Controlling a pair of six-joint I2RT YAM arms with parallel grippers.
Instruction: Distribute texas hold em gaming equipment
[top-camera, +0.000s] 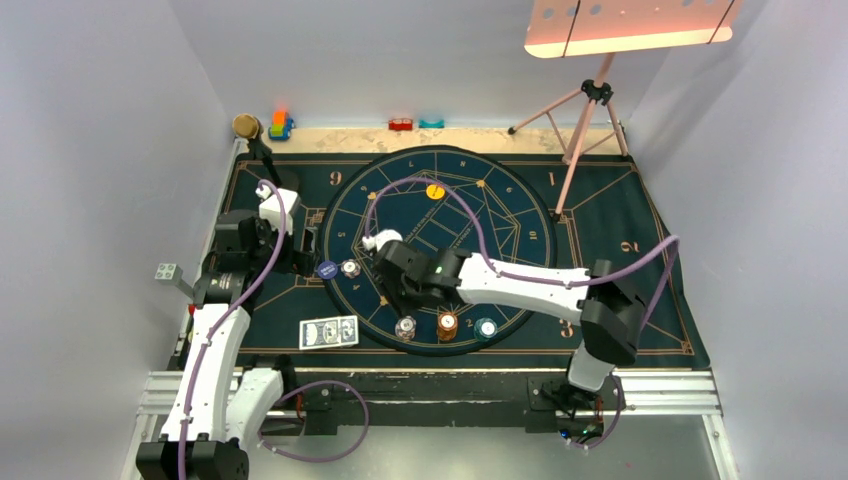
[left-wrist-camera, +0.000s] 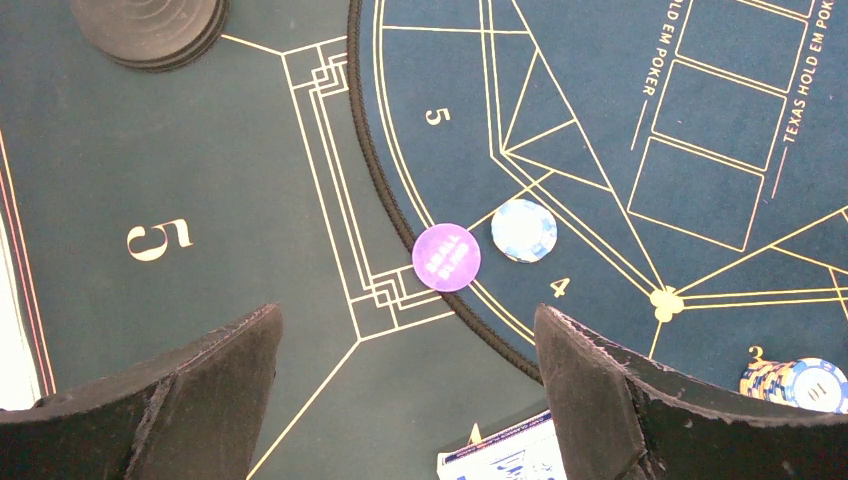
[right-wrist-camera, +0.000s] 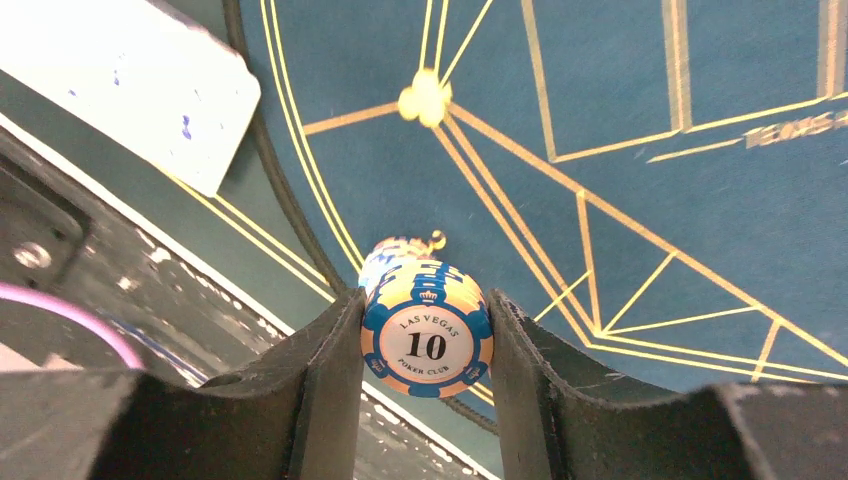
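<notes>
Blue-striped chip (right-wrist-camera: 427, 340) in R end effector (right-wrist-camera: 423, 303)

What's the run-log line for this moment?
left gripper: open, empty | right gripper: shut on white-blue chip marked 10, chip flat between fingers

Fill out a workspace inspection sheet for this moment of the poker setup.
Surface: dark poker mat with gold lines.
Job's things: cards near left; three chip stacks at the circle's near rim; yellow disc far side; dark-blue disc beside a single chip.
Clutter: toy blocks and microphone at the far edge.
Grippers: left gripper open, empty; right gripper clamps a white chip held flat.
Cables: purple cables loop over the arms.
Surroundings: pink tripod stand, pale walls.
</notes>
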